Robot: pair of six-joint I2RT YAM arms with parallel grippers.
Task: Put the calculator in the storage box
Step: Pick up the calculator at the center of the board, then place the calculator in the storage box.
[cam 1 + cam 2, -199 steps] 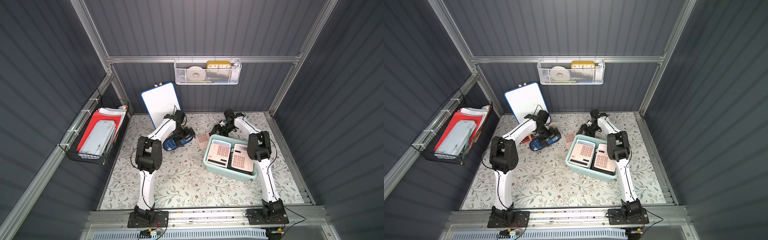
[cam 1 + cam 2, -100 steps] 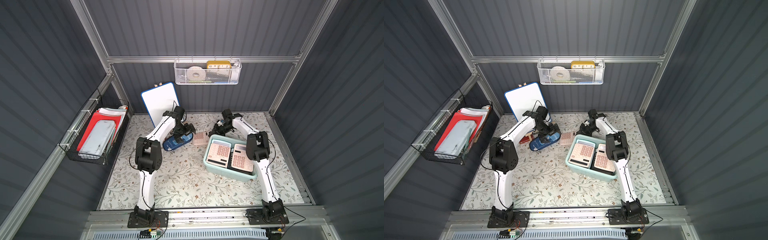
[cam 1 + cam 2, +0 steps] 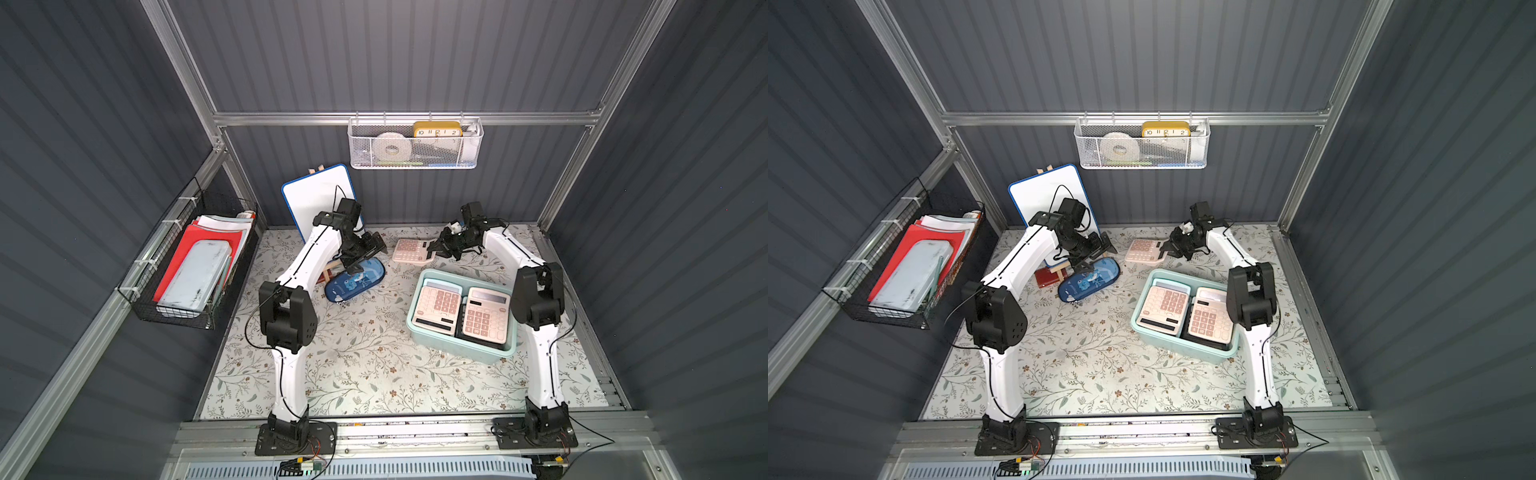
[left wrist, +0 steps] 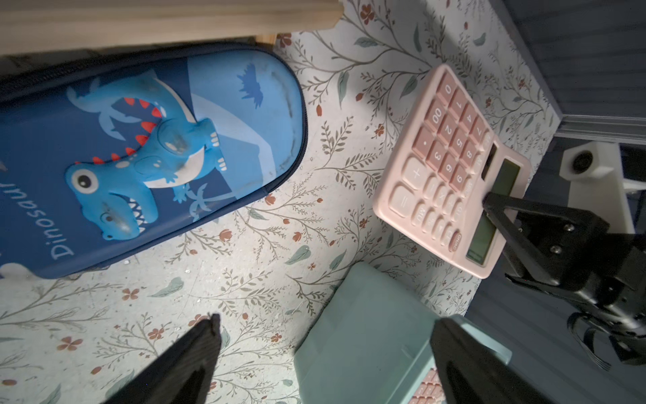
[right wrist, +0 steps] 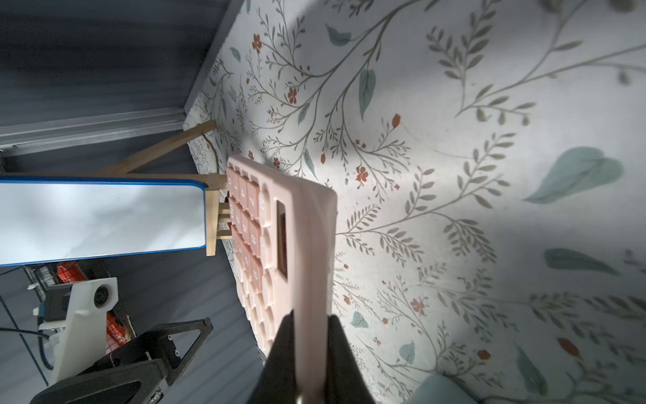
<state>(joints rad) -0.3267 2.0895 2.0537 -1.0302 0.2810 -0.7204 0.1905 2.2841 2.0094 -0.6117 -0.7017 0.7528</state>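
A pink calculator (image 3: 410,250) (image 3: 1143,250) (image 4: 449,164) is near the back of the floral mat, beyond the storage box. My right gripper (image 3: 433,249) (image 3: 1163,249) (image 5: 309,320) is shut on its display end, one finger on the face and one underneath. The storage box (image 3: 457,350) (image 3: 1183,350) (image 4: 363,335), a mint-teal tub, holds two pink calculators (image 3: 439,305) (image 3: 485,319) side by side. My left gripper (image 3: 373,246) (image 3: 1103,246) (image 4: 327,320) hangs open above the mat between the pencil case and the held calculator, with nothing in it.
A blue dinosaur pencil case (image 3: 355,283) (image 4: 140,157) lies left of the calculator. A whiteboard on a wooden easel (image 3: 318,195) leans at the back left. A white mesh basket (image 3: 415,146) hangs on the back wall. A black wire basket (image 3: 189,270) hangs on the left wall.
My right gripper has shut on the calculator's display end, and the calculator now sits farther toward the back wall. My left gripper has drawn back from the pencil case, still open.
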